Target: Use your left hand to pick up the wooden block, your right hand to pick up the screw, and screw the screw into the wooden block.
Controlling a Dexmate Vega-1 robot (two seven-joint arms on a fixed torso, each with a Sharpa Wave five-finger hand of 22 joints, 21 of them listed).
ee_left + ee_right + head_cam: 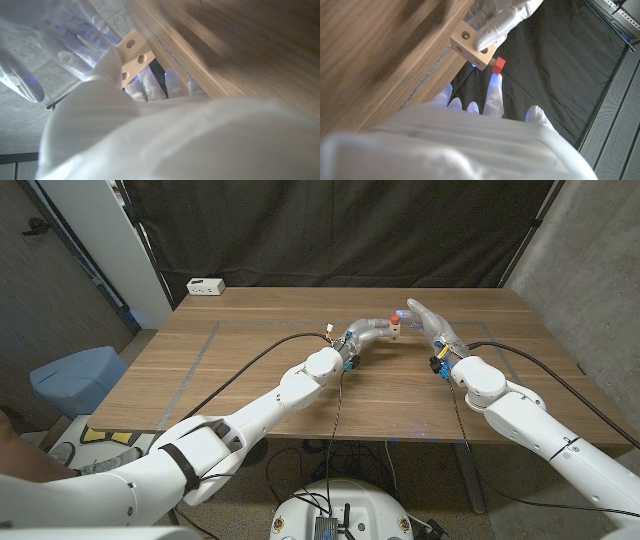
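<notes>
— While the left hand (372, 330) grips the wooden block (396, 328) up above the table (250, 370), just right of centre in the head view, which way does the screw lie from the other hand?

— Its red head (499, 64) pokes out of one face of the block, on the side turned toward the right hand (428, 323). In the right wrist view it sits upper middle of the frame, with a fingertip (495, 80) just beside it, perhaps touching; I cannot tell which.

— So the right hand is holding the screw?

— I would not say so. Its fingers stand apart and stretched, clasped on nothing that I can see. It looks released, and of the two hands it is the one free to work the head.

— And the screw's long axis?

— Judging from the head alone, it runs straight into that block face, roughly up and down the frame in the head view. A turn would have to go about that line.

— What is hard to read?

— The shank is hidden inside the wood, so how deep it sits is unclear. In the left wrist view the block shows pale holes at upper centre, half covered by the hand's own fingers (107, 62), and the table there is blurred.
</notes>
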